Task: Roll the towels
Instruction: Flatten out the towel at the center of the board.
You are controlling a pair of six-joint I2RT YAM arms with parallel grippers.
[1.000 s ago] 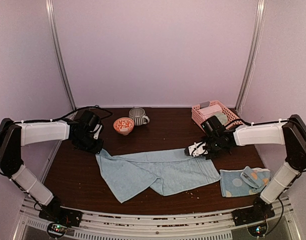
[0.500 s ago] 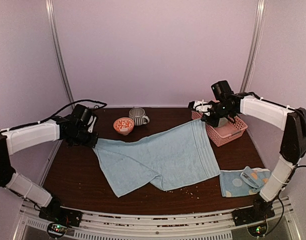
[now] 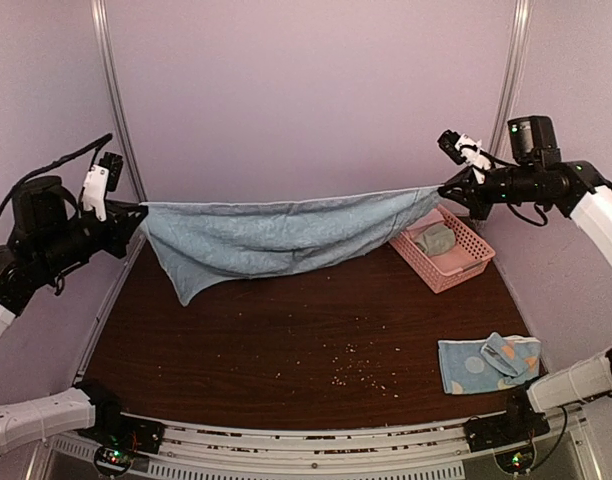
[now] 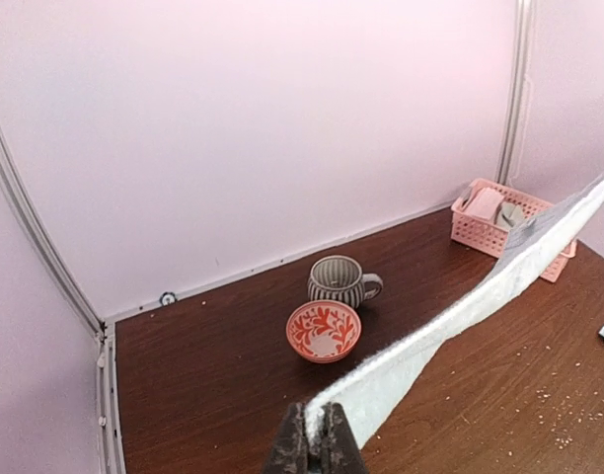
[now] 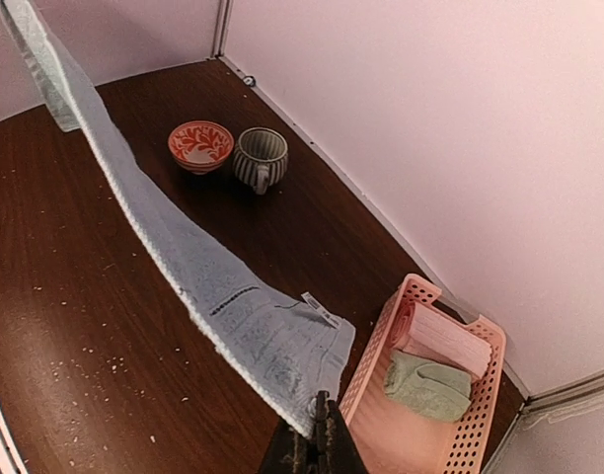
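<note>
The light blue towel [image 3: 286, 235] is hung stretched between the left claw [image 3: 134, 212] and the right claw [image 3: 448, 187], each pinched tight on a corner, so it's probably best lowered evenly and kept taut until it's laid flat on the tabletop [image 3: 286, 345] below them.

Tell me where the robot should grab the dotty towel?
Probably a corner on the left edge of the dotty towel, pinched from above: that end lies flat, while the right end is bunched up. The left claw and right claw hold the blue towel.
</note>
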